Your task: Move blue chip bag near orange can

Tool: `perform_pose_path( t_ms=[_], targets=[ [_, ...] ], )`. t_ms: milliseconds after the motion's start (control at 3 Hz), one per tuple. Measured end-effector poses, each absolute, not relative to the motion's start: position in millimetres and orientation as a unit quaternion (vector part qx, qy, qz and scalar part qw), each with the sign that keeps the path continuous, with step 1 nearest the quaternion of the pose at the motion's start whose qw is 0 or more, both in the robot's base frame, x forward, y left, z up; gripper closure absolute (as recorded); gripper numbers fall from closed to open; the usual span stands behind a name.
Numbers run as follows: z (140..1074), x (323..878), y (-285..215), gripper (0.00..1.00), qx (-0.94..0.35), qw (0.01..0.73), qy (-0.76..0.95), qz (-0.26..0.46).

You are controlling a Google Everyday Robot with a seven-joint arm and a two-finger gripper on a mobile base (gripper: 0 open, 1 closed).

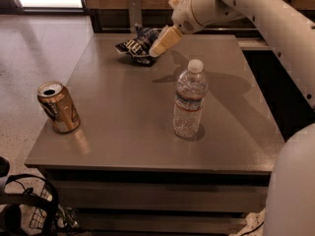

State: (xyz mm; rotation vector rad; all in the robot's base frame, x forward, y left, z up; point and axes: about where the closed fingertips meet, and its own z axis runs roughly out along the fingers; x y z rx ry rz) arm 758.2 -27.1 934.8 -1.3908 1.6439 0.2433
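The blue chip bag [136, 45] lies crumpled at the far edge of the grey table [128, 132], dark navy with white patches. The orange can [58, 107] stands upright near the table's front left corner, golden-bronze with a silver top. My gripper [161, 42] reaches in from the upper right on a white arm and sits right at the bag's right end, well above the table, partly covering the bag. Whether it touches the bag does not show.
A clear plastic water bottle [189, 100] with a white cap stands upright right of the table's middle, between the bag and the front edge. A dark counter [275, 77] runs along the right. A wire basket [29, 213] sits on the floor at the front left.
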Motion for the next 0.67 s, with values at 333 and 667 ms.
perform_pose_path(
  t_ms=[333,667],
  targets=[
    [922.7,771.5,-20.4,0.00,-0.558,0.479,0.670,0.102],
    [907.6,784.3,-0.3,0.00,-0.551,0.485,0.671,0.106]
  ],
)
